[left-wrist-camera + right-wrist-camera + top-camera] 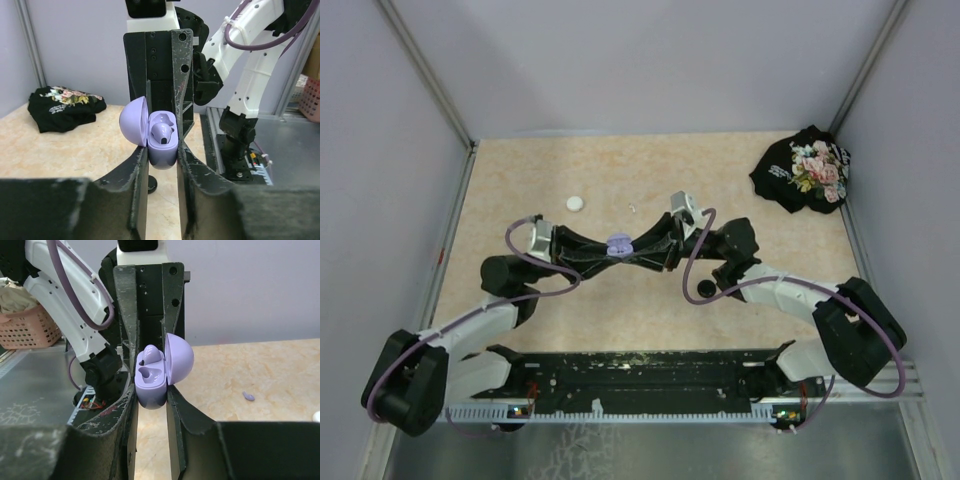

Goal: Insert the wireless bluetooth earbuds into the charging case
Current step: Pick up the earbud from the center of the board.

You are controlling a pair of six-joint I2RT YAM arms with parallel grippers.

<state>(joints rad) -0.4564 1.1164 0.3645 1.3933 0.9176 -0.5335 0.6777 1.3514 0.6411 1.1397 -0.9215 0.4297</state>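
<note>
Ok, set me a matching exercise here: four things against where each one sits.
Things:
1 lavender charging case
2 loose purple earbud
3 white disc
4 black floral cloth

Places:
A far right corner of the table
B on the table beyond the left hand
C lid open, between the fingers of the left hand and the right hand
D on the table, right of the case in the right wrist view

Pairs: 1-C; 2-D; 3-B; 4-A
</note>
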